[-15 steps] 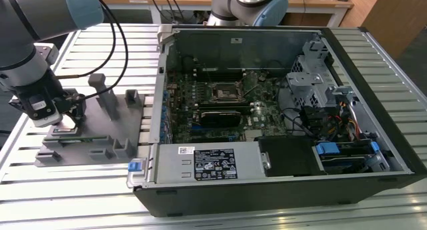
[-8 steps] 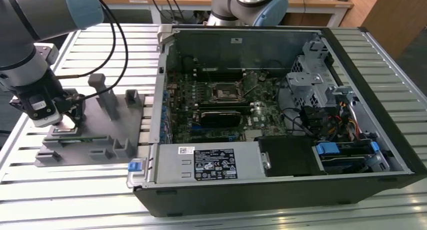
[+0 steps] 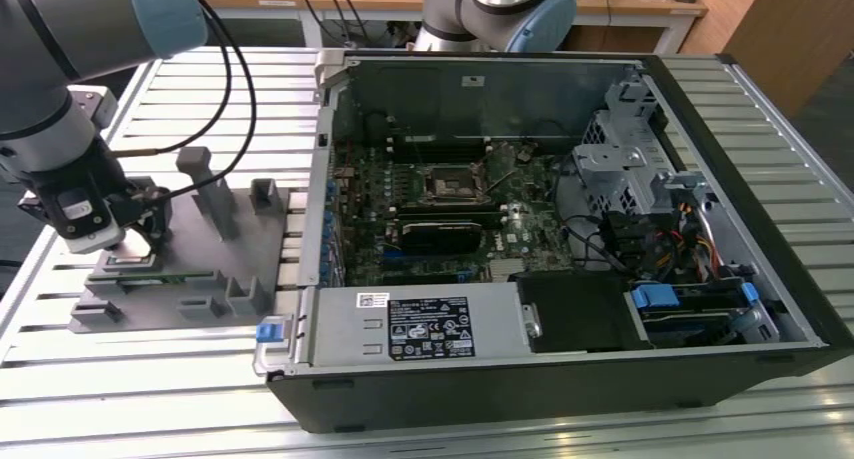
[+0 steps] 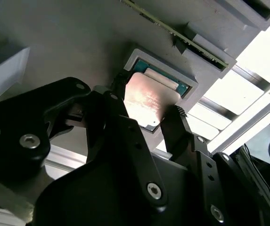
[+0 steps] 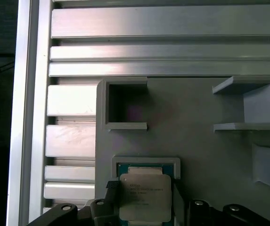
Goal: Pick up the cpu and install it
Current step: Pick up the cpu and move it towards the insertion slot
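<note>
The cpu (image 4: 150,100) (image 5: 144,197) is a small silvery square chip. It sits between the two black fingers of my gripper (image 4: 146,101) (image 5: 144,188), which press on its opposite edges in both wrist views. It is still in the pocket (image 5: 146,163) (image 4: 182,84) of the grey holder (image 3: 254,264) (image 5: 200,141). In the exterior view my gripper (image 3: 127,247) is low over the holder's near corner at the exterior view's left. The black socket (image 3: 447,184) lies on the motherboard inside the open computer case.
The open computer case (image 3: 761,209) fills the middle and the exterior view's right, with drive cages and cables inside. The holder has upright pegs (image 3: 200,179) and a strip-shaped board (image 4: 182,35) beside the pocket. A slatted aluminium table (image 3: 134,379) lies underneath. A second arm (image 3: 501,9) stands behind.
</note>
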Controlling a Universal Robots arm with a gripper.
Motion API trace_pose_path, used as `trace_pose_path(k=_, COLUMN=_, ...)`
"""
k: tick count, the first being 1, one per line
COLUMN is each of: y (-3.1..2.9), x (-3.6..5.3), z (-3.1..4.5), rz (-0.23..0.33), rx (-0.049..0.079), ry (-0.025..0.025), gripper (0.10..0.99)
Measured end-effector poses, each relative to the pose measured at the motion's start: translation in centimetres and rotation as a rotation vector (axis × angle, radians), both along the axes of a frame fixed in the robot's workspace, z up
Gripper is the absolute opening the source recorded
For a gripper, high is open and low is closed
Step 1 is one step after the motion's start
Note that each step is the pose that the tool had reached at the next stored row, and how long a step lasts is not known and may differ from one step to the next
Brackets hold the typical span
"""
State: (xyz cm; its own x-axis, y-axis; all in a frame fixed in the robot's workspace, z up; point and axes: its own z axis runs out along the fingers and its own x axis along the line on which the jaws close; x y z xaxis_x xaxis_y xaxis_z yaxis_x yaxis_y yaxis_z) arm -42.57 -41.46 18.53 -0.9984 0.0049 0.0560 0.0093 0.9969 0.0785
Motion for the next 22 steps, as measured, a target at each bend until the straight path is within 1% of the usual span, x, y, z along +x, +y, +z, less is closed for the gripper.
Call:
trace_pose_path(k=1, y=0.0, x=0.0, z=0.05, rz=0.0, rx=0.0, ry=0.0001, gripper=0.545)
trace_pose_path(k=2, y=0.0, x=-0.01, z=0.13, rz=0.0, rx=0.0, ry=0.0004, gripper=0.608)
trace_pose_path(k=3, y=0.0, x=-0.02, z=0.16, rz=0.0, rx=0.0, ry=-0.0003, gripper=0.608)
trace_pose_path(k=4, y=0.0, x=-0.16, z=0.15, rz=0.0, rx=0.0, ry=-0.0043, gripper=0.608)
trace_pose_path(k=5, y=0.0, x=-0.33, z=0.16, rz=0.0, rx=0.0, ry=-0.01, gripper=0.608)
trace_pose_path(k=6, y=0.0, x=-0.44, z=0.17, rz=0.0, rx=0.0, ry=-0.0143, gripper=0.608)
trace_pose_path(k=7, y=-0.01, x=-0.58, z=0.17, rz=0.0, rx=0.0, ry=-0.0206, gripper=0.608)
trace_pose_path(k=8, y=-0.01, x=-0.63, z=0.17, rz=0.0, rx=0.0, ry=-0.0248, gripper=0.608)
trace_pose_path(k=9, y=-0.02, x=-0.63, z=0.17, rz=0.0, rx=0.0, ry=-0.0258, gripper=0.608)
trace_pose_path(k=16, y=-0.02, x=-0.64, z=-0.04, rz=0.0, rx=0.0, ry=-0.0259, gripper=0.608)
trace_pose_path(k=17, y=-0.02, x=-0.64, z=-0.04, rz=0.0, rx=0.0, ry=-0.0255, gripper=0.592)
trace_pose_path(k=18, y=-0.02, x=-0.64, z=-0.04, rz=0.0, rx=0.0, ry=-0.0255, gripper=0.533)
trace_pose_path(k=19, y=-0.02, x=-0.64, z=-0.04, rz=0.0, rx=0.0, ry=-0.0256, gripper=0.533)
trace_pose_path(k=21, y=-0.01, x=-0.63, z=0.12, rz=0.0, rx=0.0, ry=-0.0265, gripper=0.533)
trace_pose_path(k=22, y=-0.01, x=-0.63, z=0.37, rz=0.0, rx=0.0, ry=-0.0262, gripper=0.533)
